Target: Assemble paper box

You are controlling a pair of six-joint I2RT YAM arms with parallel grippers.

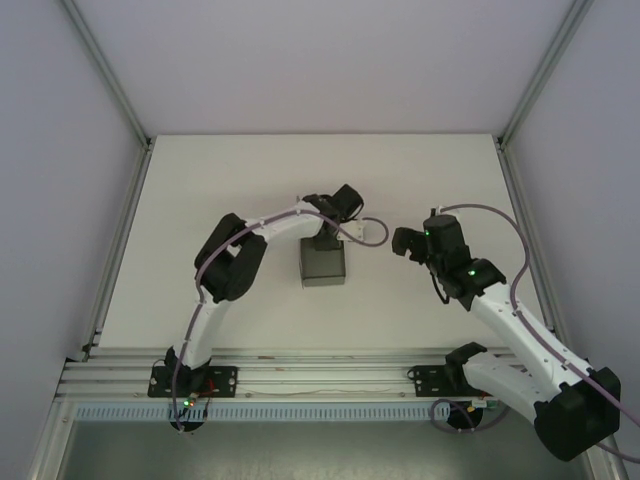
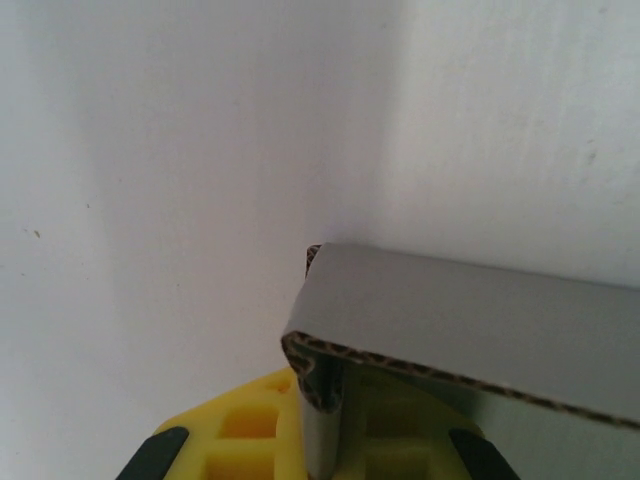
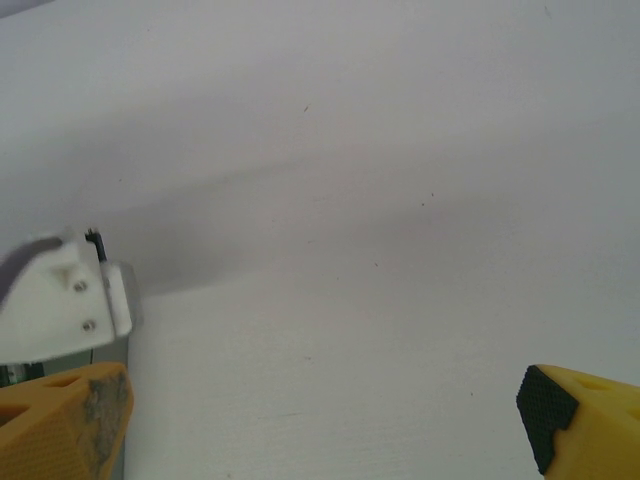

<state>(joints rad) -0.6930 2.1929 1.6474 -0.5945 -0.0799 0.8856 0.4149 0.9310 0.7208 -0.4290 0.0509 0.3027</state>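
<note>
Overhead, the paper box sits mid-bench. My left gripper reaches down onto its far wall, while my right gripper hangs just to the box's right, apart from it. From my left wrist, my yellow fingers are clamped on the box's corrugated grey wall. From my right wrist, my fingers stand wide apart over bare bench, holding nothing.

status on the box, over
Left gripper shut on paper box wall. Right gripper open, off to the box's right, not touching. No obstruction seen.
</note>
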